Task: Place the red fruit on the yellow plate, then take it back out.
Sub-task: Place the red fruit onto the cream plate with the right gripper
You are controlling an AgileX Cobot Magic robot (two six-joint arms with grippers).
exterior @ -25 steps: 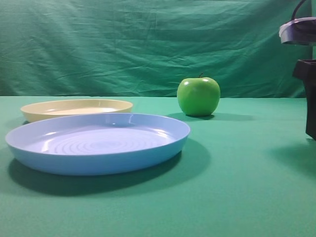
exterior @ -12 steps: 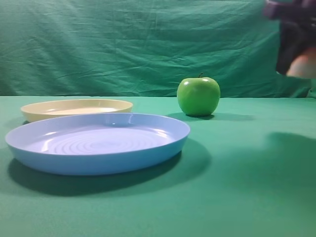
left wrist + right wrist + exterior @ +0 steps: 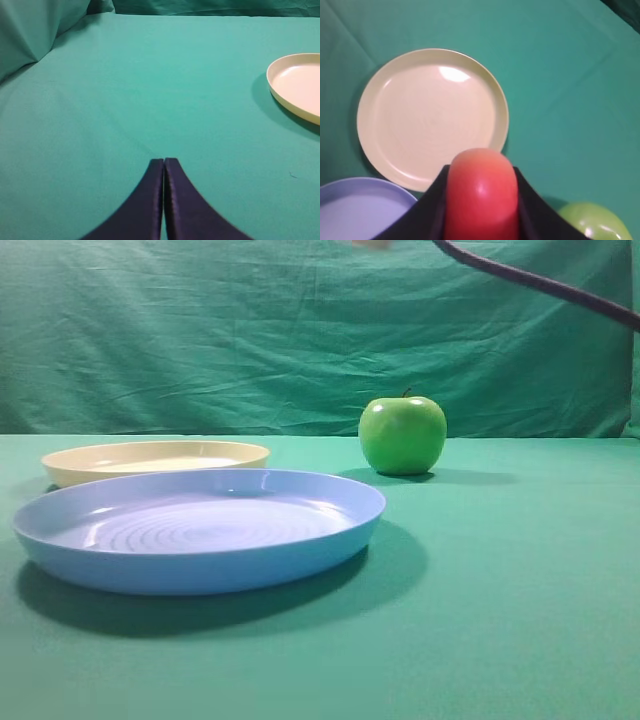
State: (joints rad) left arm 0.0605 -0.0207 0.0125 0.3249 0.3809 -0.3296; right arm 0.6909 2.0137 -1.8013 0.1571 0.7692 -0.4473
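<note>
Looking across the exterior high view first, landmark is the yellow plate (image 3: 155, 461).
Yellow plate: shallow, cream-yellow, flat on the green tablecloth (image 3: 500, 600), left of middle.
Blue plate (image 3: 200, 528): larger, light blue with ringed centre, just in front of the yellow plate; its rim overlaps the plate's near edge in this view, contact cannot be told.
Green apple (image 3: 402, 435): upright, stem up, well to the right of the yellow plate, apart from both plates.
Cable (image 3: 540, 283): dark, slanting across the top right corner, high above the cloth.
Top edge: pale blurred patch, too cut off to identify.
Backdrop (image 3: 250, 330): green cloth, creased, behind the yellow plate.

Left wrist view.
Left gripper (image 3: 163, 165): two dark fingers pressed together, tips meeting, nothing between them, hanging over bare green cloth.
Yellow plate (image 3: 295, 87): at the right edge, partly cut off, well apart from the left gripper.

Right wrist view.
Right gripper (image 3: 480, 172): dark fingers pinching the red fruit (image 3: 481, 192) from both sides.
Red fruit: red-orange, smooth, held in the air off the near rim of the yellow plate (image 3: 432, 117), not resting on it.
Blue plate (image 3: 362, 207): lower left, near side of the yellow plate.
Green apple (image 3: 595, 220): lower right, apart from the yellow plate.
</note>
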